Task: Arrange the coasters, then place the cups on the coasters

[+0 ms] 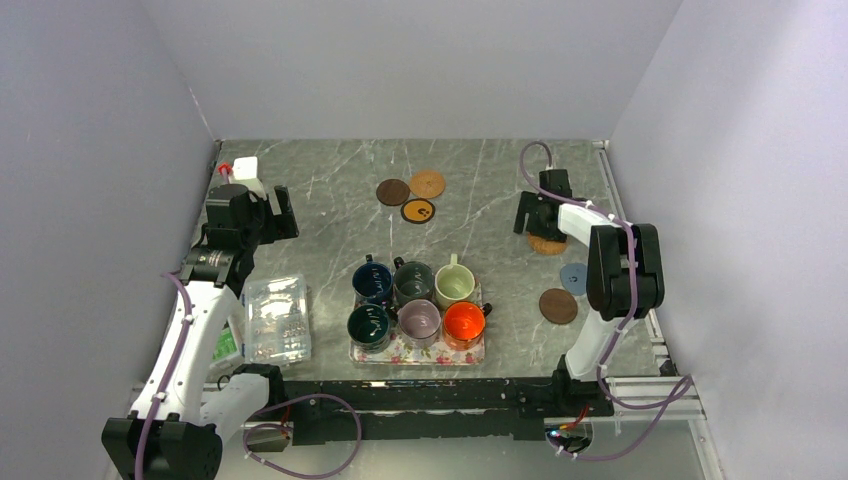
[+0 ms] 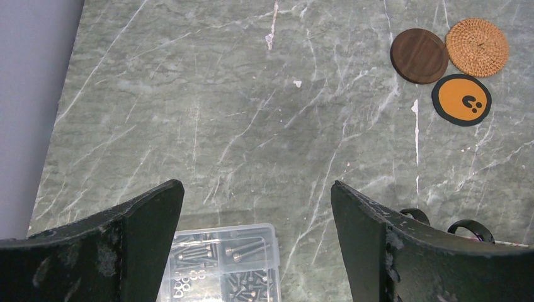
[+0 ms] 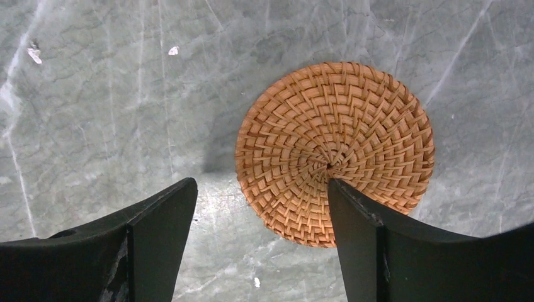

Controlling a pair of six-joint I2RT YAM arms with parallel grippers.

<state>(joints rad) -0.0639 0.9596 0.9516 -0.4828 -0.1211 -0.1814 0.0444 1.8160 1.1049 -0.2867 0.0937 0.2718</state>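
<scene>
Wickerwork under black jaws: hovering over a tan woven coaster (image 3: 334, 151) on the right side of the veined grey marble table (image 1: 330, 170), with the right gripper (image 3: 259, 189) spread wide, pinching nothing, one finger overlapping the disc's near rim. Probably handling as light, thin and a little springy, with the rough spiral weave offering good friction. Lying flat, so likely needing a pinch across the rim or a tip-up off one edge rather than a grab at the middle.

Lying nearer on the same side: a smooth dark brown coaster (image 1: 558, 305) and a small blue-grey disc (image 1: 574, 277). Clustering at the far middle: a dark wooden coaster (image 2: 419, 55), a second woven coaster (image 2: 477, 46) and a black-rimmed orange coaster (image 2: 461, 99).

Sitting in two rows on a floral tray (image 1: 415, 356): six glossy handled mugs (image 1: 413, 281), probably heavier, hard and chippable. Hanging over bare marble at the far left: the left gripper (image 2: 257, 189), likewise gaping and empty, with a clear plastic box of screws (image 1: 275, 318) just nearer.
</scene>
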